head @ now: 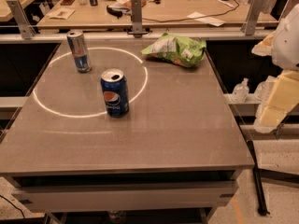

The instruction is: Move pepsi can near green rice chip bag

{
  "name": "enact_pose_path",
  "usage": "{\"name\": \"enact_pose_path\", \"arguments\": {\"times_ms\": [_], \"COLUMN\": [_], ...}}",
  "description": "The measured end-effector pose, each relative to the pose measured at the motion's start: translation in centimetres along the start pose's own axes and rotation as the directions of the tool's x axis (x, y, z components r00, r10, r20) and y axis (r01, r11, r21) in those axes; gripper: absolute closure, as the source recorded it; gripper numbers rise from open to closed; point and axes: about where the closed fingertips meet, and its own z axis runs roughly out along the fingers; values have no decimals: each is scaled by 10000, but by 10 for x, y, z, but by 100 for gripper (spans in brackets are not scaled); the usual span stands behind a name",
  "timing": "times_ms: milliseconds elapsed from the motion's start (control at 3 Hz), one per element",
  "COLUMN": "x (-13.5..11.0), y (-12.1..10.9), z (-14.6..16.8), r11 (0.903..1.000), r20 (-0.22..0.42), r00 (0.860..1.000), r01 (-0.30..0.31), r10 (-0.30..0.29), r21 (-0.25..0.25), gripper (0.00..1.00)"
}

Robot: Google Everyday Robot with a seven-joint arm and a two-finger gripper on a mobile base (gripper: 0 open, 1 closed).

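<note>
Found the pepsi can [114,93] standing upright on the counter [187,134], left of the middle, silver top up and round logo turned toward the camera. Saw the green rice chip bag [176,48] lying crumpled near the far edge, right of the middle, well apart from that can. Spotted a slimmer silver and blue can [79,51] upright toward the far left corner, behind the pepsi can and clear of it. Noted a bright ring of reflected light [56,111] across the left half of the counter, with the pepsi can's base on its near arc and the slim can just inside its far side.

Made out the tool [279,97] at the right edge of the view (pale cream and white shapes, cut off by the frame), out beyond the counter's right side, touching nothing and well apart from both cans and the bag. Found it spread fully open.

Saw a wooden desk [177,8] behind the counter, strewn with papers and a dark cable, and a small clear bottle [240,90] on a ledge to the right.
</note>
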Motion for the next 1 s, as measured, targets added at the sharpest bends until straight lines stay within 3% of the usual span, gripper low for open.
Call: {"name": "enact_pose_path", "arguments": {"times_ms": [333,667,1000], "x": [0,2,11], "y": [0,1,11], "z": [0,1,5], "r11": [10000,9978,9756], "r20": [1,690,2230], "r00": [10000,9955,9499], "r01": [0,-638,-2169], "r10": [0,650,2187], "r21": [2,-191,-329], "gripper": [0,0,0]}}
